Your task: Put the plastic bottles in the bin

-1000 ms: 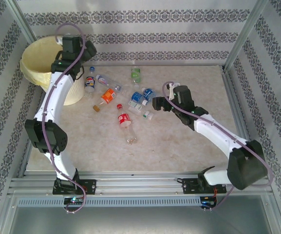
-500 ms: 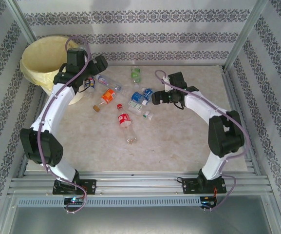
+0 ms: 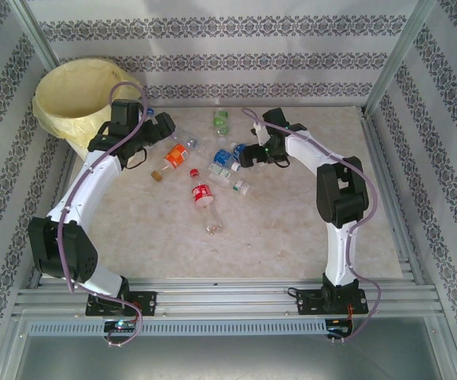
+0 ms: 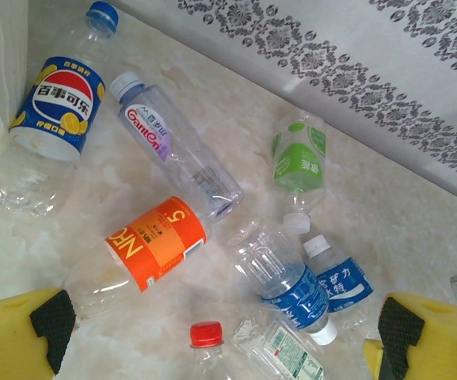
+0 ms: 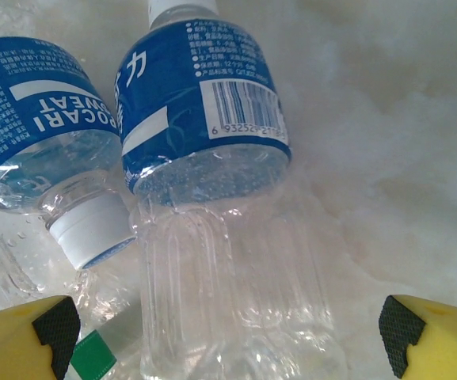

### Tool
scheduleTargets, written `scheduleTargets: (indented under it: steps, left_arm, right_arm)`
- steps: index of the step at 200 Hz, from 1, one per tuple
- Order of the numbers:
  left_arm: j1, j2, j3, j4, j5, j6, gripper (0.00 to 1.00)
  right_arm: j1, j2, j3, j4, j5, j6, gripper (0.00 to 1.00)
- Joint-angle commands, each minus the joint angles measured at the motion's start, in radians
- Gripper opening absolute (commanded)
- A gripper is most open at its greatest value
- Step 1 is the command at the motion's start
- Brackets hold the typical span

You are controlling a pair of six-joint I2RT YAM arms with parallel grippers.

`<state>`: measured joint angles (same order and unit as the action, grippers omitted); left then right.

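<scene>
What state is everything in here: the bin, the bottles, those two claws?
bin: upright, open-topped, bag-lined.
plastic bottles: lying on their sides, outside the bin.
left gripper: open, empty, above the bottles.
right gripper: open, empty, above a blue-label bottle.

The plastic bottles (image 3: pixel 201 195) lie flat, scattered right of the bin (image 3: pixel 46 109); labels red, orange, green, blue. The bin is white w/ yellow bag, upright, far left.

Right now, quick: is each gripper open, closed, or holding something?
Left gripper: open, holding nothing, over the orange-labelled bottle.
Right gripper: open, holding nothing, over a blue-labelled bottle.
</scene>
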<state>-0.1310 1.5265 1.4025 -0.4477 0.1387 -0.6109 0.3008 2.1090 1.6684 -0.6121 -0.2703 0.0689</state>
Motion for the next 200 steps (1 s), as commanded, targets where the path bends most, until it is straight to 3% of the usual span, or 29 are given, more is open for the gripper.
scheduleTargets:
  steps: [1, 29, 74, 101, 200]
  left_arm:
    - [-0.002, -0.038, -0.005, 0.01, 0.002, -0.003, 1.0]
    - [-0.003, -0.043, -0.008, 0.007, -0.009, 0.003, 1.0]
    - [-0.003, -0.042, -0.014, 0.009, -0.005, 0.005, 1.0]
    - [-0.003, -0.045, -0.022, 0.023, 0.016, 0.003, 1.0]
    - [-0.022, -0.02, -0.099, 0.27, 0.314, -0.062, 1.0]
  right_arm:
    - [-0.004, 0.05, 0.048, -0.064, -0.061, 0.013, 0.98]
    - [-0.005, 0.074, 0.062, -0.056, -0.075, 0.041, 0.94]
    - [-0.005, 0.053, 0.023, -0.028, -0.035, 0.078, 0.7]
    - [-0.009, -0.001, -0.041, 0.017, -0.01, 0.093, 0.6]
    - [-0.028, -0.359, -0.41, 0.265, -0.03, 0.28, 0.49]
